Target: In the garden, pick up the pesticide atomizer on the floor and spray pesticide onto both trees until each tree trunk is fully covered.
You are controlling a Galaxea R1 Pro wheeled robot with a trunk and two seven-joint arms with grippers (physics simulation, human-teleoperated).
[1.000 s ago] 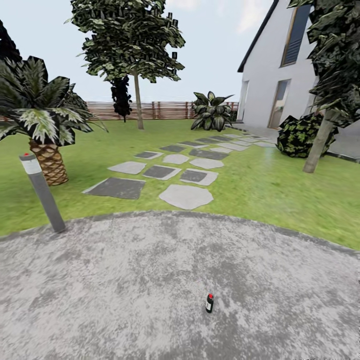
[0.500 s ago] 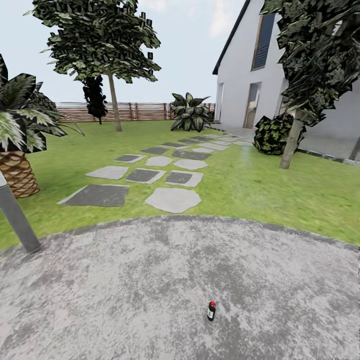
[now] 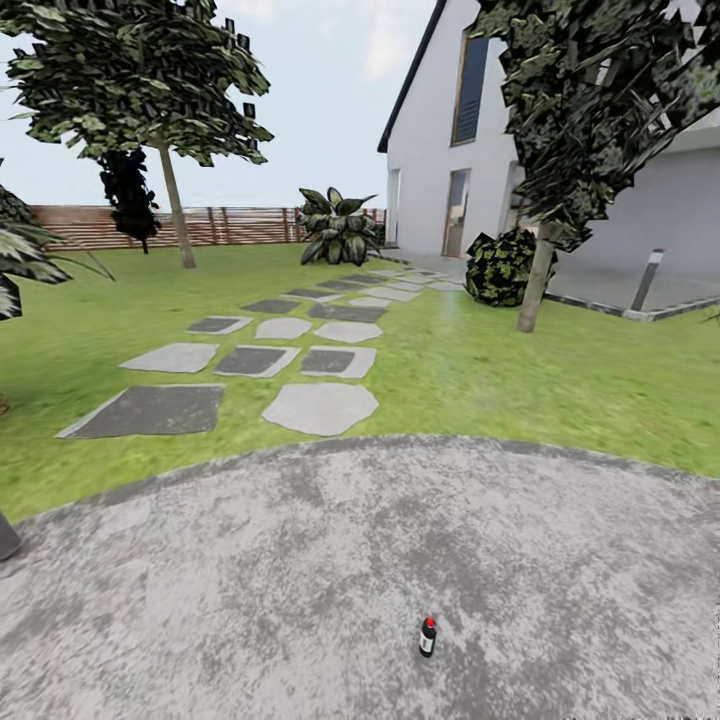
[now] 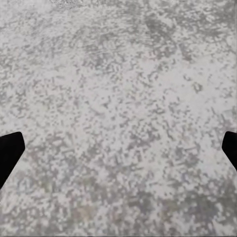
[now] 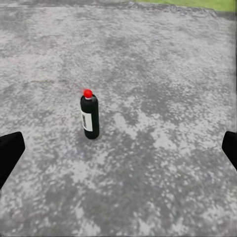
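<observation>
Close by, the right gripper [image 5: 118, 150] has its fingers [image 5: 10, 153] spread wide, and the pesticide atomizer [image 5: 89, 116] stands upright on the floor [image 5: 163, 74] ahead, between them but untouched. Likewise spread, the left gripper [image 4: 118, 150] faces bare paving. Farther off, lawn [image 3: 560, 380], stepping stones [image 3: 320, 406] and a pale-trunked tree [image 3: 536, 280].

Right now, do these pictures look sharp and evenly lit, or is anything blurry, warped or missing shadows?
Head view: even, flat daylight; the pesticide atomizer casts almost no shadow on the floor; the house leans as if through a wide lens; tree foliage looks blocky. Right wrist view: atomizer fairly crisp, paving grainy. Left wrist view: speckled, pixelated paving, with dark tips of the left tool at both edges.
</observation>
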